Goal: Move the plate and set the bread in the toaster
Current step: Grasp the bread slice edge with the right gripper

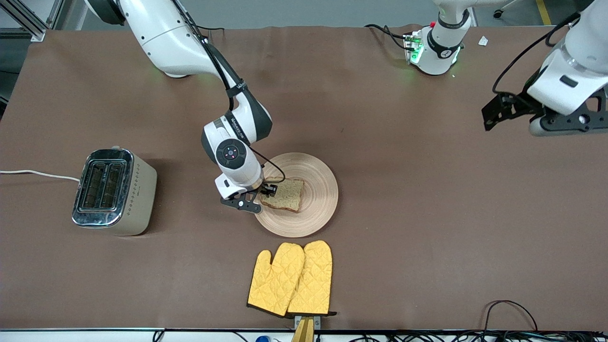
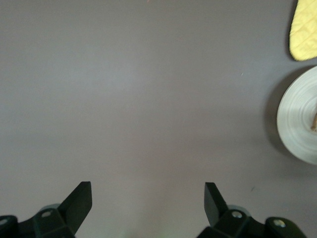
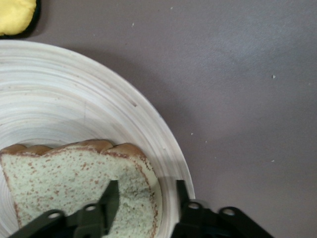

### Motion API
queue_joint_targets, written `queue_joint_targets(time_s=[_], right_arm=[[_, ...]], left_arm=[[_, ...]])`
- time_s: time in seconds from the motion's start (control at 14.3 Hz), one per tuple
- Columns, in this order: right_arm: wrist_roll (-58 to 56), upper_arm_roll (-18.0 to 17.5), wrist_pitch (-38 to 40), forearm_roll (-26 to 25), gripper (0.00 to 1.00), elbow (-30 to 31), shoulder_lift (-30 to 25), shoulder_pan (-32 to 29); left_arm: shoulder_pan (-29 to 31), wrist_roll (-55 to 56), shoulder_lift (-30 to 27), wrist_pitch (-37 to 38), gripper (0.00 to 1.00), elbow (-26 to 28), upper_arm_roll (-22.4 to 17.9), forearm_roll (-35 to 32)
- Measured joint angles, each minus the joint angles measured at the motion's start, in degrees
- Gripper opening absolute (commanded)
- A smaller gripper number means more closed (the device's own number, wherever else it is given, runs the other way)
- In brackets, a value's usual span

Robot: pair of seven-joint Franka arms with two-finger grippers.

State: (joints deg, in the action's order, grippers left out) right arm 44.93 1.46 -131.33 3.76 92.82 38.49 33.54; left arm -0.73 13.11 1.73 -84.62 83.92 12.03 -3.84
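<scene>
While the toaster (image 1: 114,191) stands toward the right arm's end of the table with its slots facing up, the plate (image 1: 317,209) sits mid-table, the bread (image 1: 285,194) flat on it. The right gripper (image 1: 264,194) straddles the slice's toaster-side edge, jaws partly narrowed around it, though a firm grip isn't evident. The left gripper (image 2: 148,198) waits wide open and empty, over bare table.

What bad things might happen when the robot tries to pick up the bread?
1. The right gripper straddles only the edge of the bread, one finger on top, so the slice might tear or slip out.
2. Its other finger sits close to the rim of the plate, so it may nudge the plate.
3. The toaster stands toward the right arm's end of the table, so a loosely held slice could drop on the way.
</scene>
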Motion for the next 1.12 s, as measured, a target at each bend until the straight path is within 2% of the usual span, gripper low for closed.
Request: queue_joint_targets(time_s=[0.14, 0.28, 0.49, 0.56, 0.91, 1.12], right_arm=[[0.02, 0.0, -0.07, 0.0, 0.44, 0.0, 0.27, 0.21], [0.05, 0.0, -0.15, 0.0, 0.35, 0.0, 0.79, 0.47], [0.85, 0.02, -0.49, 0.0, 0.04, -0.06, 1.08, 0.88], [0.94, 0.04, -0.47, 0.0, 0.0, -0.07, 1.08, 0.88], [2.14, 0.26, 1.39, 0.01, 0.0, -0.84, 1.07, 0.87], [2.14, 1.38, 9.51, -0.25, 0.0, -4.45, 0.37, 0.77]], left_arm=[[-1.67, -0.2, -1.06, 1.1, 1.0, 0.77, -2.28, 0.0], [-1.71, -0.21, -1.69, 1.23, 1.0, 1.59, -2.43, 0.06], [-1.48, -0.21, -1.8, 1.23, 1.0, 2.01, -2.55, 0.91], [-1.32, -0.21, -1.81, 1.24, 1.0, 2.05, -2.63, 0.95], [-0.7, -1.93, -1.89, 1.28, 1.0, 2.63, -2.73, 1.06], [-0.63, -4.33, -1.93, 1.28, 1.0, 2.81, -2.83, 1.15]])
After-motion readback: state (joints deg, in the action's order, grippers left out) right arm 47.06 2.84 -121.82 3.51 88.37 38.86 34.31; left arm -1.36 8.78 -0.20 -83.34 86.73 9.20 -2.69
